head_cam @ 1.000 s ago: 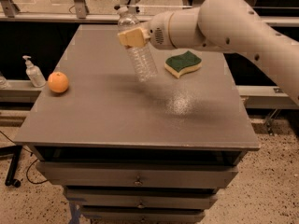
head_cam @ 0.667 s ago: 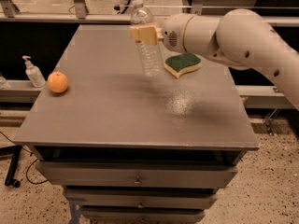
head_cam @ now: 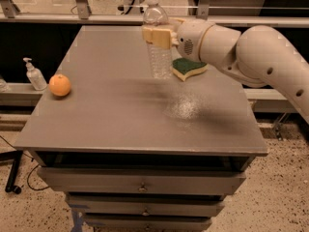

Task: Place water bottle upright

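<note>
Holding water bottle (head_cam: 160, 62) in pincer (head_cam: 155, 35), upper centre of frame, tan fingers (head_cam: 149, 34) wrapping the upper body just under the shoulder. Standing about upright, white cap on top, base hanging low over the far part of table (head_cam: 111, 115); possibly touching the surface, hard telling from this angle. Stretching in from right edge on white arm (head_cam: 260, 57). Lying just right of the bottle base: green-and-yellow sponge (head_cam: 189, 67). Resting near left edge of table: orange (head_cam: 60, 85). Standing off the table at far left, on a lower ledge: small pump bottle (head_cam: 33, 75).
</note>
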Motion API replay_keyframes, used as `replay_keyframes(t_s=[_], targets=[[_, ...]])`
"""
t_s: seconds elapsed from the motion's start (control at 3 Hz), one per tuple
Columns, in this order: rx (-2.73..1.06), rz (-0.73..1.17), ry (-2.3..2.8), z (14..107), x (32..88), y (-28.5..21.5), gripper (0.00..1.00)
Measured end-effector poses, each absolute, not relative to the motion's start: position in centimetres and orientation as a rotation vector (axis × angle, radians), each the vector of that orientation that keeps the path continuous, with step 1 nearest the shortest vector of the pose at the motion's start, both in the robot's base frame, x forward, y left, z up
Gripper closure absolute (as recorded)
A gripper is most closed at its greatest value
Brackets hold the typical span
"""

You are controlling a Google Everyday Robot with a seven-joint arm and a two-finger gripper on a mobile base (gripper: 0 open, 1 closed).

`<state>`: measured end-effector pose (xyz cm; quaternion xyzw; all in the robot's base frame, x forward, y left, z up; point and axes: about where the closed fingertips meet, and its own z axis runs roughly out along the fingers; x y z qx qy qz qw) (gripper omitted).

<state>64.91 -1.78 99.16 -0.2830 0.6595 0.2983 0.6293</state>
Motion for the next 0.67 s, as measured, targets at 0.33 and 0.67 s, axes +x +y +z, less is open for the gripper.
replay_keyframes(t_s=[0.33, 0.67], targets=[[-0.639, 0.706, 1.500, 99.15, 64.76, -1.64, 1.00], [-0.620, 0.735, 1.478, 99.03, 64.19, -2.23, 1.00]])
